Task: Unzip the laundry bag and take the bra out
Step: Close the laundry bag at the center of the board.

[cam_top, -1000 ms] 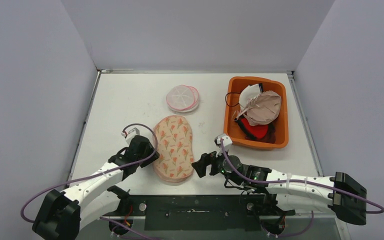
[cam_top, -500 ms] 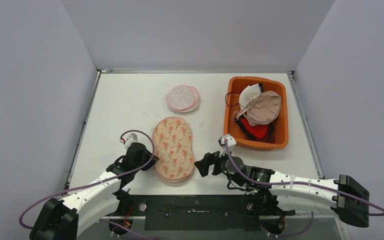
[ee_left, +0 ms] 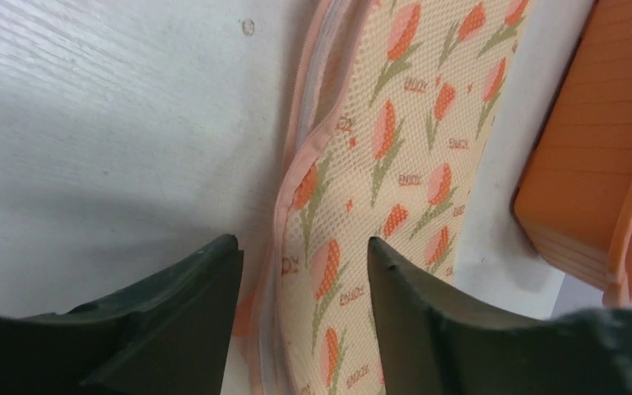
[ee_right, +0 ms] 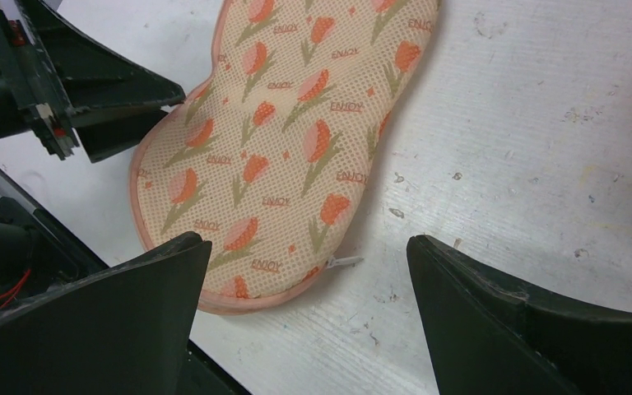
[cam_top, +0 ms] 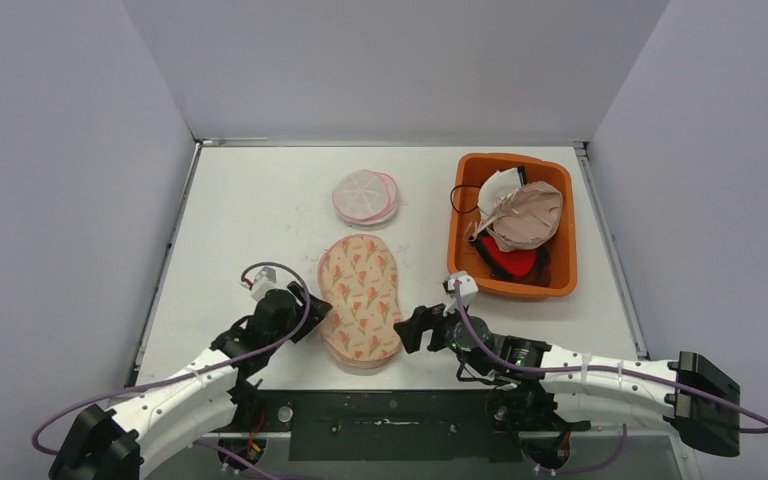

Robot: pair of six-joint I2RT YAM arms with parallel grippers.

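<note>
Jaws, left: parted, low at the laundry bag's (cam_top: 362, 300) 9 o'clock side, with its pink piped edge lying in the gap between them; no pinch can be made out. Jaws, right: spread wide at the bag's 4 o'clock, flanking its near end without touching it. Laundry bag: peanut-shaped mesh with a tulip print, lying flat at 6 o'clock on the surface (cam_top: 250, 210), between the two arms; contents cannot be seen. Zip pull (ee_right: 341, 262): small and pale, sticking out from the bag's near end. Round mesh pouch (cam_top: 365, 196): white with a pink rim, at the bag's 12 o'clock, well apart. Orange bin (cam_top: 520, 290): at the bag's 2 o'clock, holding a beige garment (cam_top: 528, 218) heaped over a red item (cam_top: 512, 262).
</note>
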